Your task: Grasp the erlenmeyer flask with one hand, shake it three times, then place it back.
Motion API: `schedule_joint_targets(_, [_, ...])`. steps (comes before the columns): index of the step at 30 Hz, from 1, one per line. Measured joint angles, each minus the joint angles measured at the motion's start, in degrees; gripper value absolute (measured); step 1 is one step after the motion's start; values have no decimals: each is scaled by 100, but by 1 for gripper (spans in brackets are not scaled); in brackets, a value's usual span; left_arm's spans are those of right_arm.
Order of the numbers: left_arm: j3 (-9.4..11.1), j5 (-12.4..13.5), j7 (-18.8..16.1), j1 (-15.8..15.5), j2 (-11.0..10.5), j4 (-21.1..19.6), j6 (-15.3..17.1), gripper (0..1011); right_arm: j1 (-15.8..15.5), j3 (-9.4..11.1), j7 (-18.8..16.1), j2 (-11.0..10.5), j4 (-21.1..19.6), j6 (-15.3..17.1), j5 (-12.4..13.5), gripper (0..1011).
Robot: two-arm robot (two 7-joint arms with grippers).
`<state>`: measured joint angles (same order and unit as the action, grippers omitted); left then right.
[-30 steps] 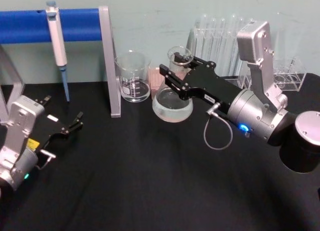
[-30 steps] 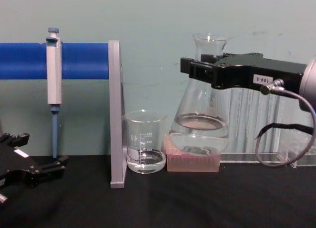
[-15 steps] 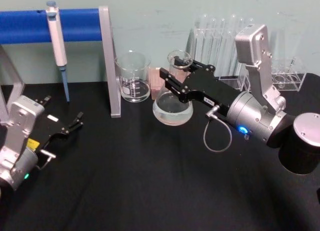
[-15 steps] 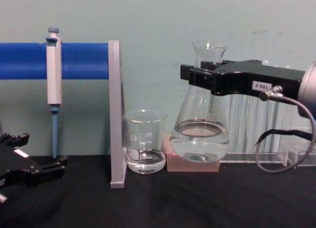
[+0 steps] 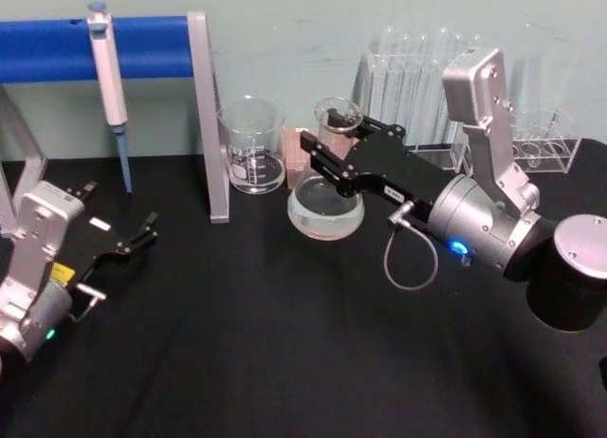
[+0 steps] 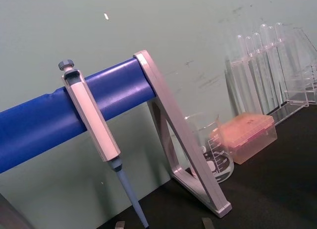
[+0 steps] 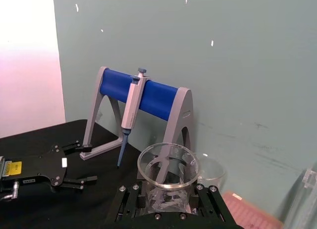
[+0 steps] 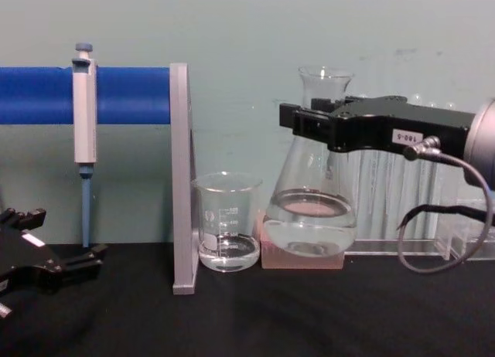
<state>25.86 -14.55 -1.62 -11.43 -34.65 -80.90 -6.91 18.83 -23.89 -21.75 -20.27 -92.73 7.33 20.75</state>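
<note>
Right claw (image 5: 334, 144) sat at centre-right of the head view, pinching the neck of the erlenmeyer flask (image 5: 325, 207) just under the flared rim. One jaw was on each side of the glass, and the silver-grey arm ran off toward the lower right with its blue light lit. In the right wrist view the flask mouth stood between the two jaws.

Flask upright. It held clear liquid in the wide lower part, with the level roughly a third of the way up. In the chest view its base appeared slightly above the tabletop (image 5: 285, 353), in front of the pink box (image 8: 268, 253) and just right of the beaker (image 8: 227, 226). Flask and beaker were close but apart.

The beaker held a shallow layer of clear liquid and stood beside the grey upright of the blue bar stand (image 5: 47, 47). A pipette (image 5: 107, 68) hung tip-down from that bar at upper left. The test tubes (image 5: 417, 68) stood in a clear rack behind the flask, at upper right.

Left claw (image 7: 89, 163) lay parked low on the tabletop at the left edge, fingers spread and holding nothing, well apart from the glassware.
</note>
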Motion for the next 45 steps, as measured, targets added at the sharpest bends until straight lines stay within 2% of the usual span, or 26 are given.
schedule_joint_targets(10, [0,0,0,0,0,0,0,1001,-15,-76,-93,-24,-34,5,13,457])
schedule_joint_targets(20, [0,0,0,0,0,0,0,1001,-30,-304,-410,-103,-160,22,168,457])
schedule_joint_targets(32, [0,0,0,0,0,-1,0,1001,-32,-649,-870,-314,-351,-73,409,457])
schedule_joint_targets(45, [0,0,0,0,0,-1,0,1001,-1,-986,-1336,-648,-592,-257,648,457])
